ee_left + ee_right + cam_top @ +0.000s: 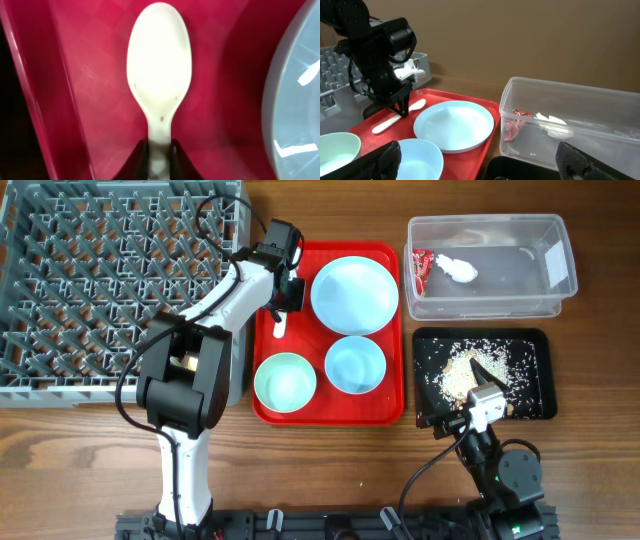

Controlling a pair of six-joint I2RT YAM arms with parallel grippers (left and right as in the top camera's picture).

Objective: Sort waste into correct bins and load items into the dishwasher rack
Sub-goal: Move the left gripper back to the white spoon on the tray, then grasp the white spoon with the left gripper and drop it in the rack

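No legible text, label, brand or number anywhere; print on the red wrapper [421,268] too small.

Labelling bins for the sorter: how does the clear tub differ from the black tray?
The clear tub is see-through with tall walls; the black tray is opaque and shallow. The tub holds a red wrapper and a white napkin; the tray holds rice-like crumbs. Both are rectangular with similar footprints, right of the red tray.
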